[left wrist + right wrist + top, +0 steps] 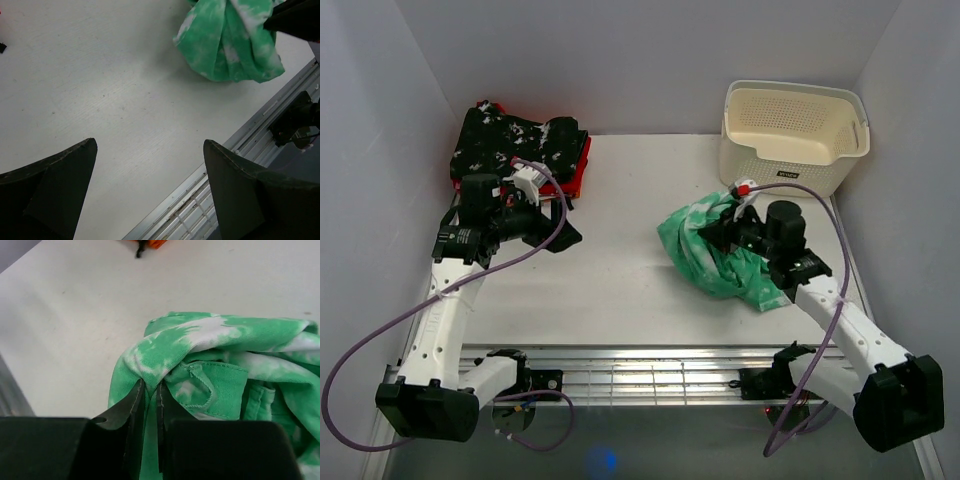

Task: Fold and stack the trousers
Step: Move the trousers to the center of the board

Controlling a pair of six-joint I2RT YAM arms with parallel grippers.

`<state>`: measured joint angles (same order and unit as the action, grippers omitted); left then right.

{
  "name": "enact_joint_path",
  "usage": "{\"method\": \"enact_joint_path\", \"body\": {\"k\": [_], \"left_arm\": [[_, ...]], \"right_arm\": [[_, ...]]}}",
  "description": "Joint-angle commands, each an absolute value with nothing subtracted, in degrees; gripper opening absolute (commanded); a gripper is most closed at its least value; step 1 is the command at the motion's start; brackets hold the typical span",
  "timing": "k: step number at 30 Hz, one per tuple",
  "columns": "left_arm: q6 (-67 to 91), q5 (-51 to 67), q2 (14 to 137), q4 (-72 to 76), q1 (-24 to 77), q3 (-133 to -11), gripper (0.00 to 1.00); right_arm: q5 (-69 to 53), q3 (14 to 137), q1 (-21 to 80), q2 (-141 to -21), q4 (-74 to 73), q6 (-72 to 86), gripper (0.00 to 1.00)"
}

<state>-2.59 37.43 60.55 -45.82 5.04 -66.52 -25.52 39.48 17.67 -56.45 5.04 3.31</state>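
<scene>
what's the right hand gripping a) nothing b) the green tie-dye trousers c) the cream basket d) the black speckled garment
b: the right hand is shut on a bunched fold of the green trousers, with cloth caught between its fingers in the right wrist view.

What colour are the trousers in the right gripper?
The trousers are bright green with white blotches; right wrist view shows it best.

Flat white tabletop (620,290), plain pale grey walls (650,50) on three sides, ribbed silver metal rail (650,375) along the near edge
</scene>
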Motion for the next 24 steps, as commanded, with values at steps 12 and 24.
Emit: {"method": "enact_joint_path", "body": {"k": [12,24], "left_arm": [[-5.53,52.00,68.19,-47.37,4.75,-67.60,0.98],[-11.16,43.96,78.82,-42.02,15.72,-71.88,0.96]], "right_arm": [[-25.76,51.49,36.39,-73.75,-18.27,-15.38,0.44],[-27.78,58.62,8.90,-72.05,-32.77,-20.91,0.80]]}}
